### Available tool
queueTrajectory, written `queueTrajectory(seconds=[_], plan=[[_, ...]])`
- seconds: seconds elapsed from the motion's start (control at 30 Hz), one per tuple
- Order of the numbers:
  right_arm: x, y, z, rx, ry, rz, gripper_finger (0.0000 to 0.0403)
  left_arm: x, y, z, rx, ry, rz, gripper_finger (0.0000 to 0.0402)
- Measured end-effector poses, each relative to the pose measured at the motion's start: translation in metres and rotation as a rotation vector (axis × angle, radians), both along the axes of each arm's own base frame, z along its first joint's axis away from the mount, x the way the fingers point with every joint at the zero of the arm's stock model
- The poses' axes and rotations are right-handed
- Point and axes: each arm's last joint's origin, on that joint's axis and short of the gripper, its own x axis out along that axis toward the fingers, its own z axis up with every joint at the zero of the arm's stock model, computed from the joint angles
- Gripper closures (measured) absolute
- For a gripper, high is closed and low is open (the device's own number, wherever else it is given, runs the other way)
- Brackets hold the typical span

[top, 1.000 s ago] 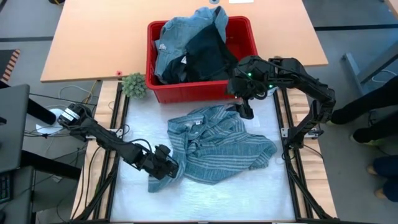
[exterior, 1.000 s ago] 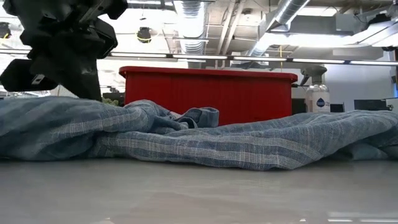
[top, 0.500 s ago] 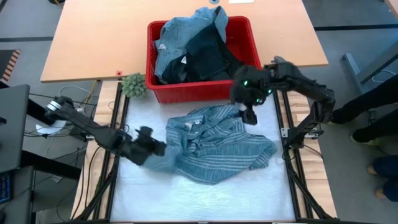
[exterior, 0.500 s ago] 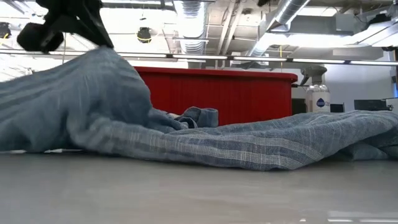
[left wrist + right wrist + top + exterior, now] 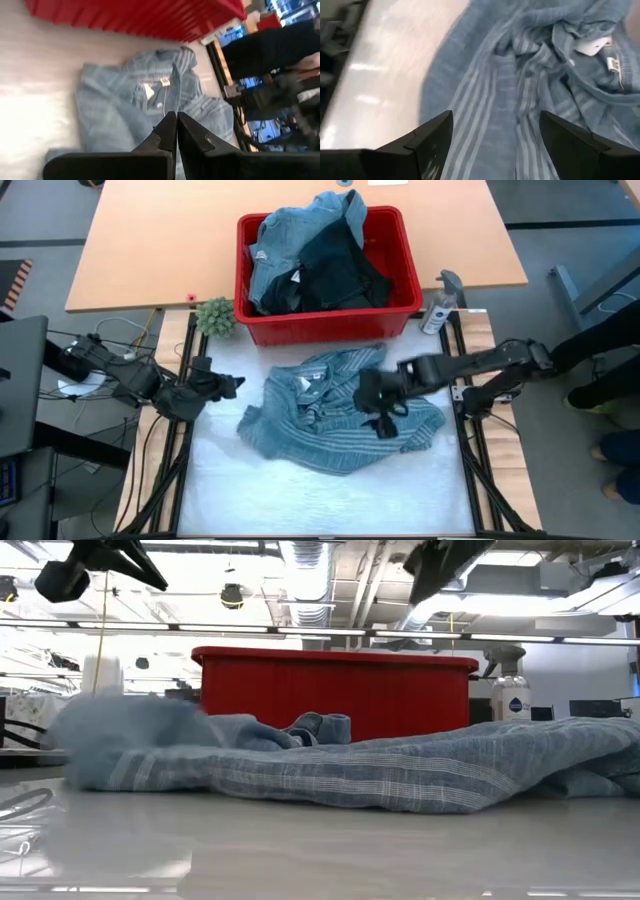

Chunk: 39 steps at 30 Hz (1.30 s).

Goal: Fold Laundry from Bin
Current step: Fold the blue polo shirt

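Note:
The blue-grey striped shirt [image 5: 335, 420] lies crumpled on the white table, its collar and labels [image 5: 592, 46] toward the bin. The red bin [image 5: 330, 330] stands at the far edge with denim and dark laundry [image 5: 310, 255] heaped in it. My left gripper [image 5: 235, 383] hangs shut and empty, raised off the table just left of the shirt's left end [image 5: 255, 425]; its closed fingertips [image 5: 176, 116] have nothing between them. My right gripper [image 5: 385, 425] hangs open above the shirt's right half, its fingers [image 5: 440, 130] spread over the striped cloth, clear of it in the low view.
A spray bottle [image 5: 437, 305] stands right of the bin and a small green plant [image 5: 215, 315] at its left corner. Metal frame rails [image 5: 465, 440] run along both sides of the white surface. A person [image 5: 610, 350] stands beyond the right edge. Bare white surface [image 5: 330, 500] lies near the front.
My left gripper has risen and drawn back toward the table's left edge, lifting the shirt's left end; that end has since come free and dropped back onto the table. My right gripper has come down from beside the bin toward the near edge, over the shirt.

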Motion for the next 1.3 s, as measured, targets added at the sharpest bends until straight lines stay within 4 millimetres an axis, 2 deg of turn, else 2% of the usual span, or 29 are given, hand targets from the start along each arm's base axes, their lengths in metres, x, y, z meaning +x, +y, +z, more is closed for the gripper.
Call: queueTrajectory(seconds=[0.13,0.2,0.33,0.43,0.57,0.7,0.8,0.97,1.07,1.2,1.3], plan=[[0.002,0.034,-0.035,-0.057,-0.026,-0.008,0.0083,-0.001,0.004,0.001,0.031,0.02,-0.01,0.0401],[0.002,0.051,-0.046,-0.063,-0.006,-0.011,0.0083,0.0,0.002,0.001,0.026,0.054,-0.092,0.0401],[-0.001,0.081,-0.062,-0.057,0.028,-0.024,0.0083,0.011,-0.014,-0.005,0.078,0.177,-0.377,0.0401],[-0.006,0.097,-0.062,-0.013,0.011,-0.061,0.0083,0.018,-0.025,-0.016,0.118,0.299,-0.497,0.0401],[-0.014,0.111,-0.062,-0.001,-0.004,-0.107,0.0083,0.036,-0.042,-0.034,0.133,0.412,-0.609,0.0396],[-0.012,0.123,-0.067,-0.069,-0.051,-0.055,0.0083,0.066,-0.067,-0.043,0.265,0.35,-0.806,0.0364],[-0.01,0.128,-0.079,-0.126,-0.024,0.01,0.0083,0.091,-0.084,-0.046,0.379,0.262,-0.956,0.033],[-0.005,0.139,-0.104,-0.142,0.047,0.078,0.0083,0.123,-0.103,-0.056,0.495,0.33,-1.039,0.0273],[-0.005,0.151,-0.119,-0.151,0.066,0.111,0.0083,0.143,-0.116,-0.071,0.534,0.404,-1.102,0.0247],[-0.004,0.16,-0.142,-0.224,0.083,0.08,0.0083,0.163,-0.127,-0.102,0.589,0.571,-1.119,0.0236],[-0.001,0.158,-0.152,-0.248,0.089,0.007,0.0083,0.172,-0.13,-0.119,0.64,0.654,-1.077,0.0235]])
